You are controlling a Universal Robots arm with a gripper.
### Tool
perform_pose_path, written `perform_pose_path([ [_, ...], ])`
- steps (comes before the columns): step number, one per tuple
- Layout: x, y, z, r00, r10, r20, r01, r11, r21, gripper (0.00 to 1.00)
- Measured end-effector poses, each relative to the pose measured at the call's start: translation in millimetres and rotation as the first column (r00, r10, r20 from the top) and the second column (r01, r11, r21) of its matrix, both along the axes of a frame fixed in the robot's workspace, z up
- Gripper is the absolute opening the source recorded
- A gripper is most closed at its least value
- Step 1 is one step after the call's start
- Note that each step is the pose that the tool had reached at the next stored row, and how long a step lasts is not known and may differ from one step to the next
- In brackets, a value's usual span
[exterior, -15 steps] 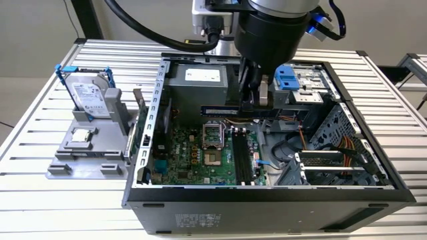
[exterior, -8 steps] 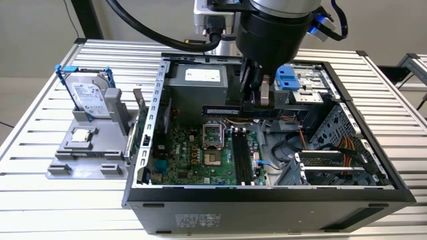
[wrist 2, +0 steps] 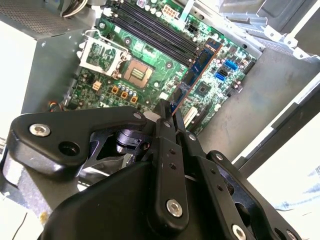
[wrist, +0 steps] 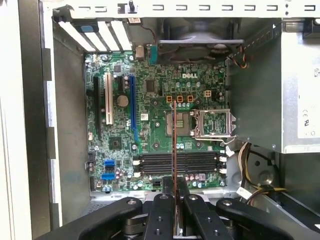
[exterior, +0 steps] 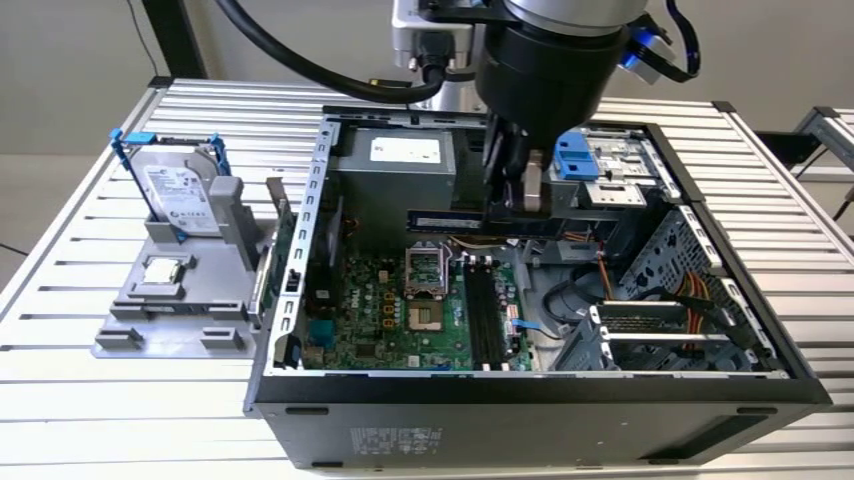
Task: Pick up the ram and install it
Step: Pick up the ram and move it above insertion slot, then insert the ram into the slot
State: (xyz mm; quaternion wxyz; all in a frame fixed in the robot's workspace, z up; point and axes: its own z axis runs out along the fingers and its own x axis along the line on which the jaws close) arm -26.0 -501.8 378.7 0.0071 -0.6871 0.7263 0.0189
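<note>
Inspection note, taken standing beside the bench.

1. Hand state: the black metal 2-finger gripper [exterior: 531, 205] is closed on the ram [exterior: 454, 221], a thin blue-green circuit-board stick with dark chips. Much of the stick juts out towards the exterior view's left.
2. Location: the ram hangs in the air inside the open black steel computer case [exterior: 534, 400], above the green motherboard [exterior: 387, 310] and touching nothing below. In the first wrist view it appears edge-on as a thin line [wrist: 174, 145] running out from the gripper [wrist: 174, 187]. In the second wrist view its flat face and chips show [wrist 2: 197, 70].
3. Alignment: the stick's long axis appears to lie across the 4 long black plastic memory slots [wrist: 180, 162], not along them. It is not seated.
4. Judgement on doing this well:
   - the stick should sit parallel to 1 slot;
   - the contact edge should face down and level;
   - pressure should go straight down, since a thin rigid board will bind or flex if tilted;
   - the open square metal processor socket [wrist: 179, 122] lies close by and should not be touched.
5. Surroundings: a silver hard drive with blue plastic rails [exterior: 180, 190] stands upright in a grey moulded holder [exterior: 174, 310] on the ribbed aluminium table [exterior: 80, 260], well apart from the work.
</note>
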Motion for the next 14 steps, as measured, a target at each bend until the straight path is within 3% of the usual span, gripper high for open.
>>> perform_pose_path([
  [14,4.0,0.0,0.0,1.0,0.0,0.0,0.0,1.0,-0.0001,0.0],
])
